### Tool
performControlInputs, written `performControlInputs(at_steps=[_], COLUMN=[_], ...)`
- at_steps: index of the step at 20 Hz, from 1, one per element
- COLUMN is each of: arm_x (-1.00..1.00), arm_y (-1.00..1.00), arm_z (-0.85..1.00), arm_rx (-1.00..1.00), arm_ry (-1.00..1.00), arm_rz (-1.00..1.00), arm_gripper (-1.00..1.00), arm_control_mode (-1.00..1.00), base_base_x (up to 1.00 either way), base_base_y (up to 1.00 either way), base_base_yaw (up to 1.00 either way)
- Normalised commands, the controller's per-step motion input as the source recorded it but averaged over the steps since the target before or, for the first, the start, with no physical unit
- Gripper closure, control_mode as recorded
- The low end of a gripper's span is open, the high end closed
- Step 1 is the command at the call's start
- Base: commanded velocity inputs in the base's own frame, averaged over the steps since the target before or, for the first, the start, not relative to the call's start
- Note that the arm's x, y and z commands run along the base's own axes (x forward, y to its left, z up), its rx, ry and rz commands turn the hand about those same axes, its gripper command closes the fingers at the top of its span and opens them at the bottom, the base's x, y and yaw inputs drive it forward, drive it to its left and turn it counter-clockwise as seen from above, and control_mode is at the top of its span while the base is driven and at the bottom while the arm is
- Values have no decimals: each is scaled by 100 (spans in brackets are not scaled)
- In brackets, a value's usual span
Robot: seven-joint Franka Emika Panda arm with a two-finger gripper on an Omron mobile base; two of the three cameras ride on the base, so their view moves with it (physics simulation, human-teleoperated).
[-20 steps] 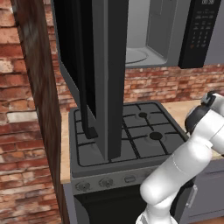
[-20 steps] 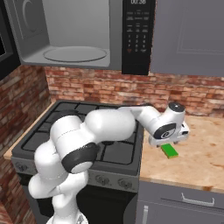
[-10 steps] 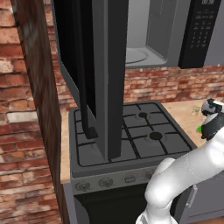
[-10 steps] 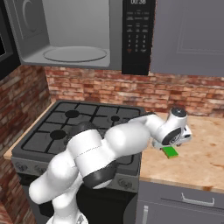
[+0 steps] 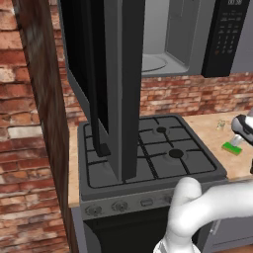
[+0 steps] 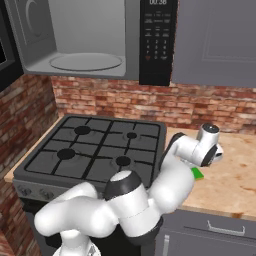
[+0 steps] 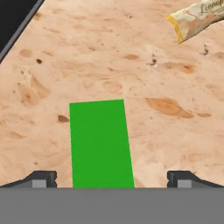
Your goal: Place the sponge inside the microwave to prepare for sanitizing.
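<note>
The green sponge (image 7: 101,144) lies flat on the tan counter, just right of the stove. My gripper (image 7: 113,179) hangs close above it, open, with a fingertip on each side of the sponge and nothing held. In the base views the white hand hovers over the sponge (image 5: 231,147) (image 6: 198,173). The microwave (image 6: 85,42) is mounted above the stove with its door (image 5: 106,74) swung wide open. Its grey interior and round turntable (image 6: 86,61) are exposed, and the black keypad (image 6: 157,40) sits on its right.
The black gas stove (image 6: 95,147) sits under the microwave, left of the counter (image 6: 235,175). A tan wrapped packet (image 7: 197,17) lies on the counter beyond the sponge. It lies near the brick wall. The stove's edge (image 7: 15,26) shows nearby.
The arm's elbow has swung down and forward, low in front of the stove. The hand has shifted slightly right and settled over the sponge, which has not moved.
</note>
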Motion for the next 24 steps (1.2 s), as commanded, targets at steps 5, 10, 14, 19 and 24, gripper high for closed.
performControlInputs(at_steps=[5,10,14,19,24], arm_x=[2,0,0,3,11], arm_y=[-6,0,0,0,0], arm_z=[-17,-14,-20,-23,-19], arm_rx=[0,0,0,0,0], arm_ry=[0,1,1,0,0], arm_rz=[3,1,1,1,1], arm_gripper=[-100,-100,-100,-100,-100], arm_control_mode=[-100,-100,-100,-100,-100], base_base_x=[0,0,0,0,0], base_base_y=[0,0,0,0,0], base_base_yaw=[0,0,0,0,0])
